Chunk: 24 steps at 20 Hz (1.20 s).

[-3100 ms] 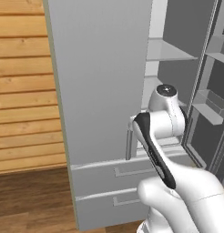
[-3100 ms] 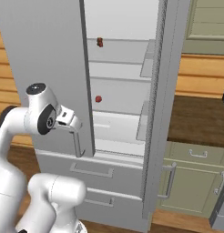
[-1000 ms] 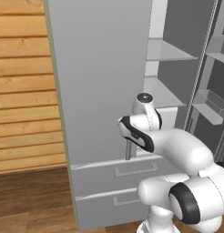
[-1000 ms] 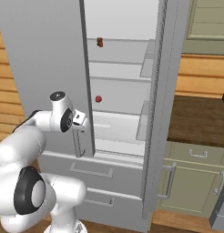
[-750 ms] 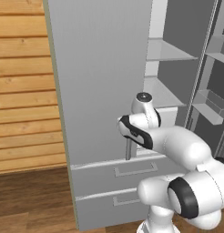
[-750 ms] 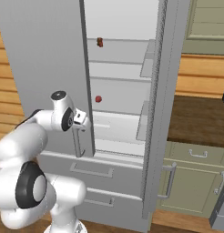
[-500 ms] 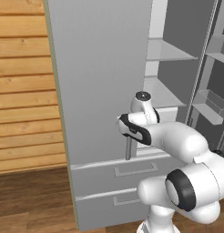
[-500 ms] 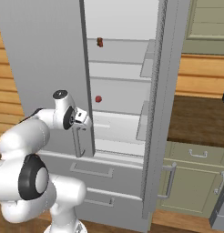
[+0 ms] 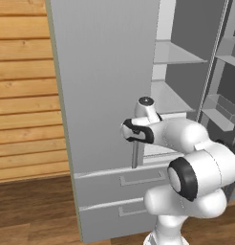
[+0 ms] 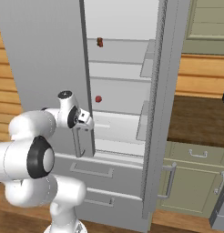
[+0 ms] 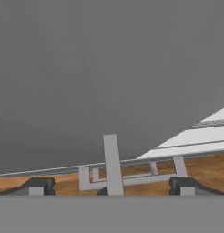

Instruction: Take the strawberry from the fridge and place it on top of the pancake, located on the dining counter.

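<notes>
One door of the fridge [image 9: 105,86] stood closed, hand pressed close at its bar handle [image 9: 135,154]; from the right base, strawberry [image 10: 99,98] lay on a shelf inside, beside that handle; hand view: gripper [image 11: 112,185] spread, straddling the bar without touching

A wall of horizontal honey-coloured wood planks [image 9: 24,91] runs along the left of the left base view, above a darker wood floor [image 9: 33,210]. In the right base view, a green cabinet [image 10: 191,182] with panelled doors and pale bar handles stands at lower right under a dark wood top [image 10: 196,119]; a pale green upper cabinet [image 10: 207,25] hangs above it. A small dark brownish item [image 10: 100,42] sits on an upper shelf
</notes>
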### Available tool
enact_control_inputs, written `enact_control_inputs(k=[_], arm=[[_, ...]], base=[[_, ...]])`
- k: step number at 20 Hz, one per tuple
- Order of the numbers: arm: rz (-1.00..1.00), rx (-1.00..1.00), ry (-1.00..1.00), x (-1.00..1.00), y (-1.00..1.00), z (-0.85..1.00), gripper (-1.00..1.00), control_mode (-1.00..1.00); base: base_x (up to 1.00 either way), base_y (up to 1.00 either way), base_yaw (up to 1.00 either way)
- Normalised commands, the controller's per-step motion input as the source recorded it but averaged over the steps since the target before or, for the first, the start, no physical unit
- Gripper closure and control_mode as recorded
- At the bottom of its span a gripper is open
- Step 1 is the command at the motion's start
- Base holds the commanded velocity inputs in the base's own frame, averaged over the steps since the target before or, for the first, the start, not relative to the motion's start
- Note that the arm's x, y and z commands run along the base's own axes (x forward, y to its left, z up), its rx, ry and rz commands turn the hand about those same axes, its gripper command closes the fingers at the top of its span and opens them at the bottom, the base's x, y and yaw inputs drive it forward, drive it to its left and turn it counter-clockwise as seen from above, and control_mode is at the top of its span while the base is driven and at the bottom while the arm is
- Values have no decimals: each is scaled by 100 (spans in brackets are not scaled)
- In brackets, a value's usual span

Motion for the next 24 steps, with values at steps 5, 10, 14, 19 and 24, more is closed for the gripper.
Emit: enact_control_inputs(k=[5, 10, 14, 19, 24], arm=[[0, 0, 3, 8, 0, -49, -100, -100], [0, 0, -3, -31, 0, -35, 100, -100], [0, 0, -16, -76, 0, -28, 100, -100], [0, 0, -10, -87, 11, -17, 100, -100], [-6, 0, 0, -75, 58, 0, 100, -100]], base=[[0, 0, 0], [0, 0, 0], [0, 0, 0], [0, 0, 0], [0, 0, 0]])
